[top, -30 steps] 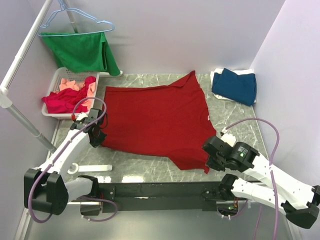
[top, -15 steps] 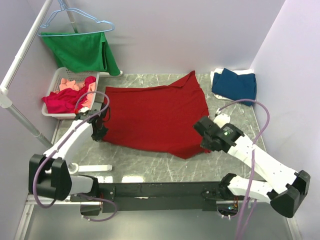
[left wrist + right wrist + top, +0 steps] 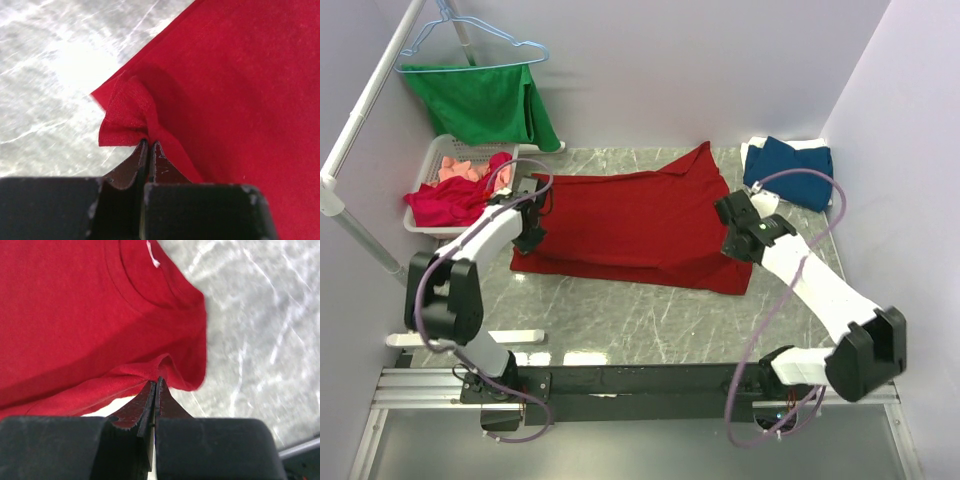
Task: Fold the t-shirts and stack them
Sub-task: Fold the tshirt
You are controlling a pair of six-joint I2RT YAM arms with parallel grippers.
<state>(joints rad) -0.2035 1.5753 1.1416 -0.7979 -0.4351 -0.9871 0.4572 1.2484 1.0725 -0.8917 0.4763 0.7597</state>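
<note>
You had the deep-red t-shirt only in its first fold, its near part brought over the cloth lying flat beyond the fingers. The left gripper was fully closed on a bunched corner, and the right gripper was closed on an edge, with the collar just beyond its tips. The dark blue t-shirt lay folded, apparently on a white one, just beyond and a little to the right of the right fingers. A crimson one and a salmon-pink one waited unfolded in the basket, left of the left fingers.

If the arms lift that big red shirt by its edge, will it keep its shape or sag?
Probably sags: the red shirt bunches into a soft pucker where the left gripper pinches it. Likely not slippery: the right gripper holds its hem by fingertips alone.
</note>
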